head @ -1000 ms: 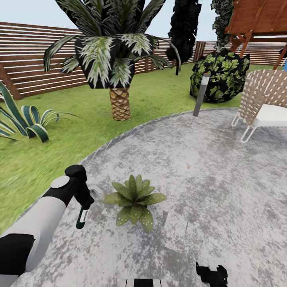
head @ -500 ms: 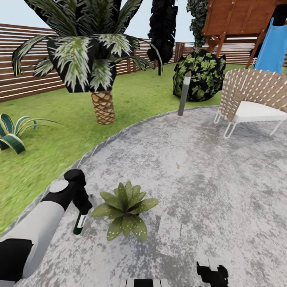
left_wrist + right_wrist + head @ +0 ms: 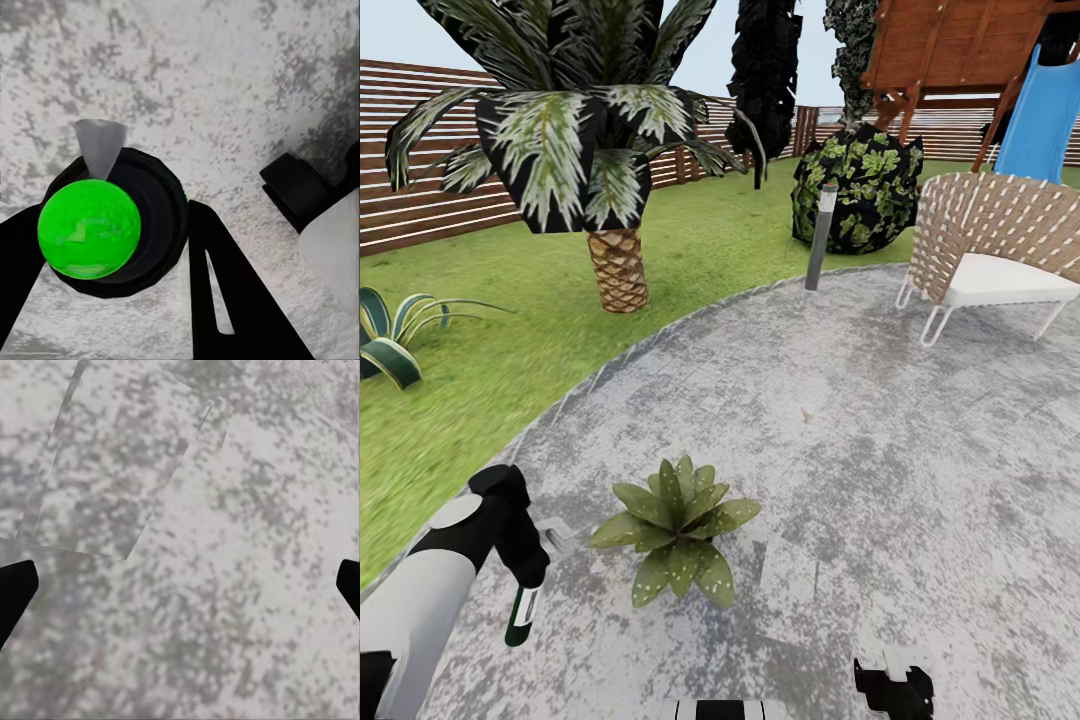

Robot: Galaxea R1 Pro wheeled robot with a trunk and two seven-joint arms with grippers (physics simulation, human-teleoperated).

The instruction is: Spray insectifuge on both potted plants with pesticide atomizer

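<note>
One potted plant (image 3: 675, 530), a low rosette of speckled green leaves, sits on the grey stone paving (image 3: 880, 450) of the garden. Its pot is hidden under the leaves. My left gripper (image 3: 523, 565) hangs left of the plant, apart from it, shut on the pesticide atomizer (image 3: 522, 612), a dark bottle with a pale nozzle toward the plant. The left wrist view looks down on the atomizer's bright green cap (image 3: 88, 227) and grey nozzle (image 3: 100, 144), held by the left gripper (image 3: 112, 255) between black fingers (image 3: 225, 292). My right gripper (image 3: 890, 688) is low at the front, open over bare paving (image 3: 180, 585).
A palm tree (image 3: 618, 265) and a striped agave (image 3: 390, 345) stand on the lawn (image 3: 480, 370) to the left. A bollard lamp (image 3: 819, 235), a dark bush (image 3: 860, 185), a wicker chair (image 3: 990, 250) and a blue slide (image 3: 1045, 120) lie ahead and right. A slatted fence (image 3: 420, 205) rings it.
The camera first panned right. Since then my left arm has drawn back and down, carrying the atomizer farther from the plant. The right gripper has not moved.
</note>
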